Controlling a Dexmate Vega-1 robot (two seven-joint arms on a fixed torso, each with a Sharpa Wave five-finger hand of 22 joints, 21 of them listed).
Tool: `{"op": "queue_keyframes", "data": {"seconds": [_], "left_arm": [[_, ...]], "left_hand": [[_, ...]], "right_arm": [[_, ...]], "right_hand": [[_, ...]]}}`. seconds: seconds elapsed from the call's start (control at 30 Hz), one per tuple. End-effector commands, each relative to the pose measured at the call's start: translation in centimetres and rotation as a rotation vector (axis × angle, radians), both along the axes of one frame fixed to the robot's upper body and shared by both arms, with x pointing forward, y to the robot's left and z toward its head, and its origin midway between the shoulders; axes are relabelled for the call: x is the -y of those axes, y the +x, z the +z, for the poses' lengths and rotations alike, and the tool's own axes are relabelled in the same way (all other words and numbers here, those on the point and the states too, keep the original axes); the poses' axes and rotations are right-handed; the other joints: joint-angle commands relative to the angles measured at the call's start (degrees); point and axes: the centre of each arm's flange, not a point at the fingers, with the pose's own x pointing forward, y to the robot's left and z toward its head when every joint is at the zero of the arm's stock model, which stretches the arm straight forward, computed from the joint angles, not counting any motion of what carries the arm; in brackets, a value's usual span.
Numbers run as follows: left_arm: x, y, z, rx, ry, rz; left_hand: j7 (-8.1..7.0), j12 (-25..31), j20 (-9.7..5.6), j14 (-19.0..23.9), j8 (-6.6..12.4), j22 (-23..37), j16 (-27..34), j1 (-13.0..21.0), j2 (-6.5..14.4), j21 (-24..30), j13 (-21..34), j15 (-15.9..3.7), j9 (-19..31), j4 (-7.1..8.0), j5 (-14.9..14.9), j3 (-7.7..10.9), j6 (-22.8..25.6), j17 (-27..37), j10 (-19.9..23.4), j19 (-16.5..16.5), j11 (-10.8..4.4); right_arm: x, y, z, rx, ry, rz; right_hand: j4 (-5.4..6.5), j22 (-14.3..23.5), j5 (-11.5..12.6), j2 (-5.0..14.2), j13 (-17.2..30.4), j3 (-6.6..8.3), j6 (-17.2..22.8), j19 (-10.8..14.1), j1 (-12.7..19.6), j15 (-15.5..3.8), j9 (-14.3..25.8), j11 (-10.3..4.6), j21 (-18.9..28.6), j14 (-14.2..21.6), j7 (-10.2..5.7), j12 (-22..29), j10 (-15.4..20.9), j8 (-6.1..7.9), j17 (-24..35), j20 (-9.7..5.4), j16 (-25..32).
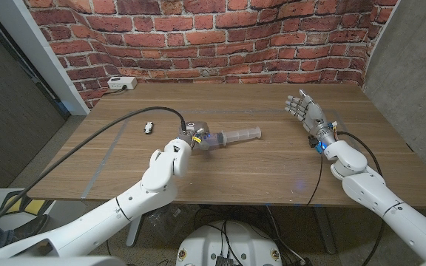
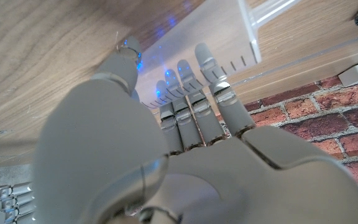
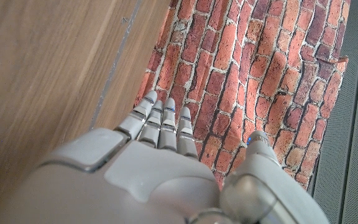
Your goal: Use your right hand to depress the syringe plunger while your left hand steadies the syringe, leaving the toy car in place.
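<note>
We see a wooden table (image 1: 272,166) standing before a red brick wall (image 1: 220,37), and a white box-shaped device (image 1: 121,83) sits at its far left corner, close to the bricks. A black cable (image 1: 102,133) trails over the left part of the tabletop, and a grey panel (image 1: 413,66) stands to the right of the wall

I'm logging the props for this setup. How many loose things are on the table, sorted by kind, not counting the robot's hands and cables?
Syringe: 1, at the left robot hand
Toy car: 1, small, lying apart from the syringe
White box: 1, at the table's far corner by the brick wall
Total: 3
</note>
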Motion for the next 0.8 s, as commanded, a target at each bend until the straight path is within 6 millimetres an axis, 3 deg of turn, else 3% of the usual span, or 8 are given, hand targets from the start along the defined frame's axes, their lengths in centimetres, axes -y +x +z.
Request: {"op": "queue_keyframes", "data": {"seconds": [0.03, 0.8], "left_arm": [[-1.0, 0.1, 0.3, 0.063, -0.055, -0.033], [-3.9, 0.2, 1.3, 0.239, -0.2, -0.114]], "left_hand": [[2.67, 0.44, -1.76, 2.71, 0.39, 0.03, -0.19, 5.52, 6.46, -0.04, 0.41, -3.46, 0.2, 3.34, 0.1, 3.69, 5.22, 0.17, 2.57, 2.23, -1.88], [2.56, 0.54, -1.57, 3.28, 0.14, 0.13, -0.55, 5.41, 6.51, -0.35, 1.23, -3.15, 0.21, 3.46, -0.18, 4.18, 5.9, 0.26, 3.2, 1.57, -1.76]], "right_arm": [[-0.3, 0.2, 0.4, 0.009, 0.009, -0.01], [-1.6, -0.6, 3.7, 0.109, -0.021, -0.036]], "right_hand": [[-0.16, 0.07, -0.14, 0.12, 0.31, -0.3, 0.49, 0.56, 0.5, -0.13, 0.33, 0.03, 0.24, 0.52, -0.1, -0.08, 0.59, -0.19, 0.28, -0.16, 0.08], [-0.14, 0.07, -0.14, 0.09, 0.31, -0.41, 0.6, 0.35, 0.43, -0.08, 0.33, 0.13, 0.12, 0.38, -0.09, -0.08, 0.69, -0.19, 0.29, -0.06, 0.02]]}}
